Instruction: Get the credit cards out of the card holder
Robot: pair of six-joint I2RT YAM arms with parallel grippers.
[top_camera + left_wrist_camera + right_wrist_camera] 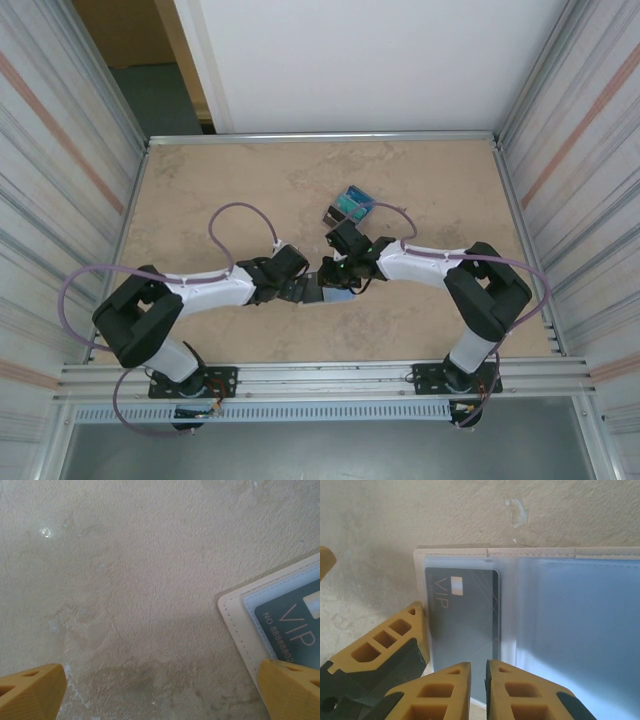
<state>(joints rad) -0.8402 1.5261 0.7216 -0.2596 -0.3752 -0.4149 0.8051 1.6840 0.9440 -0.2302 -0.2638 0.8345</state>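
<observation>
We see the beige surface [200,200], where the left arm [200,290] and right arm [430,262] meet near the middle. The left pincer [160,680] is released, fingers wide, one tip at the edge of the card holder [235,620], which lies open and flat. The right pincer [479,669] is slightly open, tips over a dark VIP card [462,615] in the holder's clear sleeve [570,620]. More credit cards [350,207] lie piled just beyond
</observation>
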